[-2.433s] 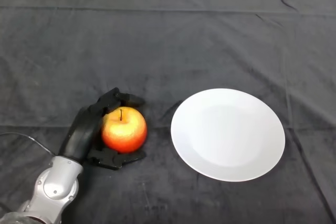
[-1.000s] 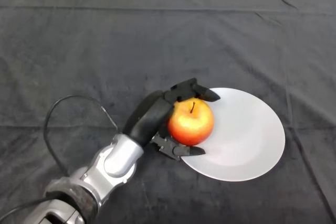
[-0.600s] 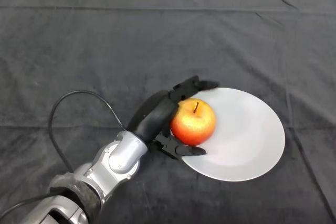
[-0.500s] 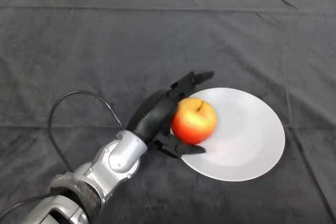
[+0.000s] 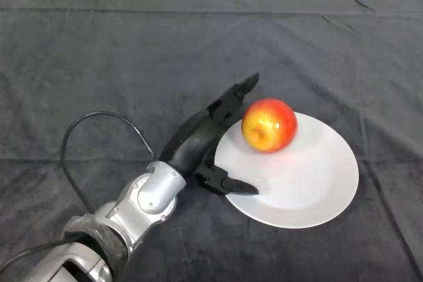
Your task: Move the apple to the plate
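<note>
While the silver-grey left arm point(image 5: 142, 199) reaches in from the near left, its black hand point(image 5: 198, 142) sits at the near-left edge of the white plate point(image 5: 317, 193), spread and gripping nothing. The thumb point(image 5: 225, 183) lies low across the plate's near-left rim, and the fingers point(image 5: 231, 100) stretch out nearly straight toward the far right, ending just beside the apple point(image 5: 268, 125) with no clear contact. That apple, red with a yellow patch, rests on the far-left part of the plate, on the dark cloth point(image 5: 99, 57). It looks firm, smooth and moderately heavy, and its round shape would likely let it roll on the slick plate. If it needed regripping, a hold around its widest part, thumb opposite fingers, would seem safest.
</note>
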Robot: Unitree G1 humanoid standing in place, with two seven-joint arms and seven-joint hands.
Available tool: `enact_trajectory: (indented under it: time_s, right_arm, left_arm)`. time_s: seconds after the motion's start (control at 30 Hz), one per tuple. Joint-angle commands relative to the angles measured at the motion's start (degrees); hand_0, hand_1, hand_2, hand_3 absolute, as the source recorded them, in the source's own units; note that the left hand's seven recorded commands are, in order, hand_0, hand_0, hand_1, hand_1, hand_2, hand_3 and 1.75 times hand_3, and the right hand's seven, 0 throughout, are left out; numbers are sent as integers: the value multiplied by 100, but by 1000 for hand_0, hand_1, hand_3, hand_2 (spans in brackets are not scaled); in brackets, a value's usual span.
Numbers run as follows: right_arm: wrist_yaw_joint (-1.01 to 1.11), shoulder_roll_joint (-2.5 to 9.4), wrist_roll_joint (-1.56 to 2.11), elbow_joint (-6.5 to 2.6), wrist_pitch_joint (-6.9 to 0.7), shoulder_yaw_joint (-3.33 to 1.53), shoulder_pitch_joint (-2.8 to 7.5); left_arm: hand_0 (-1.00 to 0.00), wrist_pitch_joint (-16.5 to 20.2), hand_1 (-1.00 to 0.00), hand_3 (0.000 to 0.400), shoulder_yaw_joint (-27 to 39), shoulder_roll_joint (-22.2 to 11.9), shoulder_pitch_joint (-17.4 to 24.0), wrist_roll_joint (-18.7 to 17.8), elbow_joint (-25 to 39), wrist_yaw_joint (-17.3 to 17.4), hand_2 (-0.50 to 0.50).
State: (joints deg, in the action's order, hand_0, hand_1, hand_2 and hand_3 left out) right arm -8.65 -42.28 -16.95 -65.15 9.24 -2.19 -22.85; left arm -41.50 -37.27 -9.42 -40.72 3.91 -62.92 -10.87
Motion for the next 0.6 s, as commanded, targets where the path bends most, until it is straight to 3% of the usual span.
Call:
enact_trajectory:
  time_s: [0.03,0.6]
  right_arm:
    - [-25,210,9,-156,-40,-84,245]
    - [-25,210,10,-156,-40,-84,245]
  left_arm:
    - [0,70,0,0,-136,-305,-97,-12,101,100,0]
    - [0,-437,0,0,781,-1197,210,-199,-105,171,0]
